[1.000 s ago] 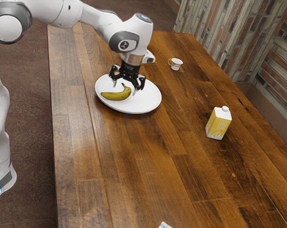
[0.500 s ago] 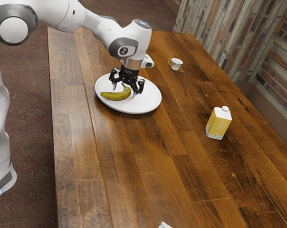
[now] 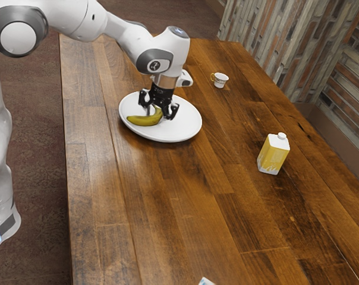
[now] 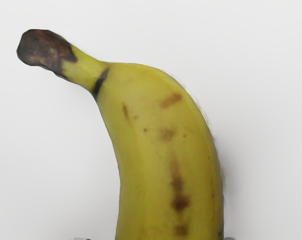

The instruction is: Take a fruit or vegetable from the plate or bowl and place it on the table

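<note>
Grasp of a curved fruit, as watched from beside the table. The banana (image 3: 142, 120) lay on the white plate (image 3: 189, 127), which rested on the wooden surface (image 3: 167, 196). The tool (image 3: 157, 116) was released: its fingers (image 3: 173, 111) stood parted on either side of the fruit, toward the stem (image 4: 46, 47). In the wrist view, a gap separated the banana from one fingertip; the other lay just beside it, and contact there could not be settled.

Step in hand, in my judgement: closure about the banana. Both pads were best brought in slowly and evenly across the body, so that the nearer one did not push the fruit along the smooth plate. A hold closer to mid-length would have balanced the load better; gripped toward the stem, the far end could have sagged or swung. The tips needed to reach past the widest part of the fruit without pressing on the plate. A straight, short lift, high enough to pass the rim, was then called for before any sideways travel.

Pose: the arm (image 3: 129, 38) came in from the exterior view's upper left, its forearm sloping down to the wrist. The hand was nearly upright, pointing down and set low over the plate.
</note>
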`<state>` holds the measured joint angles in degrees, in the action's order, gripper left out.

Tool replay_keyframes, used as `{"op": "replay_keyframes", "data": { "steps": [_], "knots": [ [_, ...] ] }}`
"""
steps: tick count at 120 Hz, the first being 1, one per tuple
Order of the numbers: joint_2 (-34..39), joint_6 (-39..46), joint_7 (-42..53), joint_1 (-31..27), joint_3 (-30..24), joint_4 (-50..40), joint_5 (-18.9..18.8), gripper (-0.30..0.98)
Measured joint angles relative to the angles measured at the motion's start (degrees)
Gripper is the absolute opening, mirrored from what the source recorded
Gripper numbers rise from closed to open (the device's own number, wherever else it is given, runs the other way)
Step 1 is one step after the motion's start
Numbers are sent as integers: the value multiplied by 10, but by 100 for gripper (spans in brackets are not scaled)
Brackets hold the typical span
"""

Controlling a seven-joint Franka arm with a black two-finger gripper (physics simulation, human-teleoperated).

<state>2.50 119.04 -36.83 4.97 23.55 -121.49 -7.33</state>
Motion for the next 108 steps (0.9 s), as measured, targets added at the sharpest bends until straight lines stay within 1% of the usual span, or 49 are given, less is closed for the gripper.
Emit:
{"op": "replay_keyframes", "data": {
  "steps": [17,44,49,62,70,76,83,89,96,101,108],
  "knots": [
    [0,-3,1,4,8,0,-10,21],
    [1,-16,4,-6,11,5,-14,21],
    [2,-23,4,-10,5,15,-15,18],
    [6,-55,5,-16,-17,53,-15,18],
    [15,-81,5,-18,-44,69,-12,19],
    [21,-98,5,-24,-81,73,-1,19],
    [28,-116,4,-28,-149,77,16,19],
    [32,-128,2,-13,-206,83,35,19],
    [32,-137,-1,8,-260,97,50,19],
    [31,-142,-3,19,-282,104,59,19],
    [30,-146,-6,21,-296,107,68,19]
  ]
}}
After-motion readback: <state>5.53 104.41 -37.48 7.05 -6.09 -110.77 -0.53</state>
